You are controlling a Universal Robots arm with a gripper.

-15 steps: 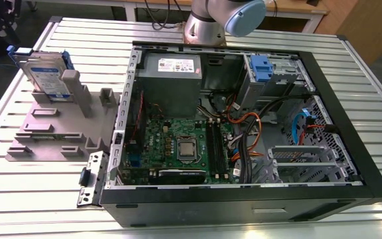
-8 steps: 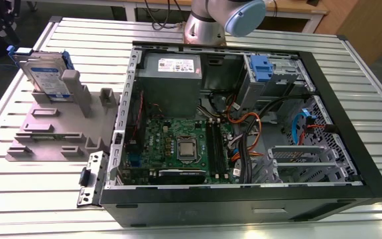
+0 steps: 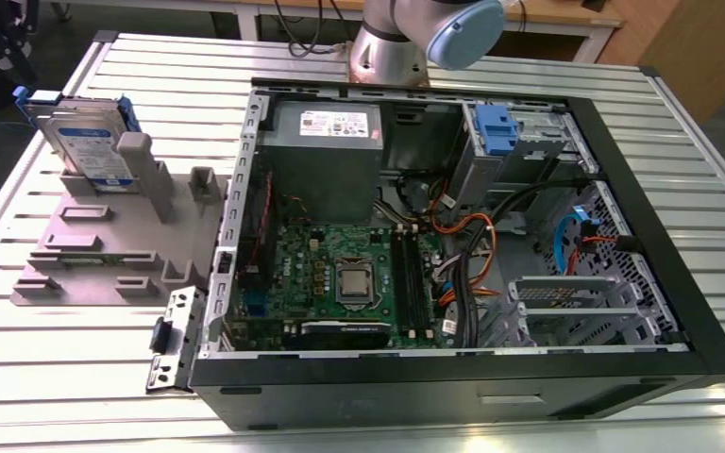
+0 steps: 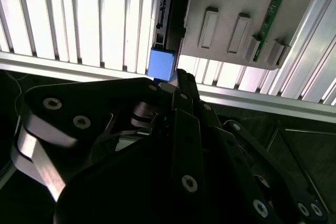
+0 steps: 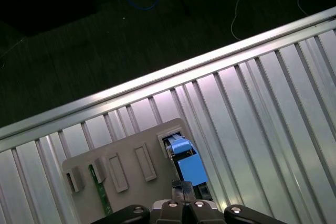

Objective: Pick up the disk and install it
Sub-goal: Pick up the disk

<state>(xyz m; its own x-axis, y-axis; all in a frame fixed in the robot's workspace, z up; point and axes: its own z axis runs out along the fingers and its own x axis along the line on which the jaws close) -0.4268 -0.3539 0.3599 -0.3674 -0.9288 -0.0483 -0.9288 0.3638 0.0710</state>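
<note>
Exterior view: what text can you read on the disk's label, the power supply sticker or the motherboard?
disk: its white-and-blue label carries print, too small to read.
power supply: its white sticker carries print and coloured marks, too small to read.
motherboard: no markings legible.
Nothing here can be quoted.

Flat silver-grey hard disk [image 3: 86, 142], framed in blue plastic, is stood upright on edge in a grey slotted stand [image 3: 98, 250].
</note>
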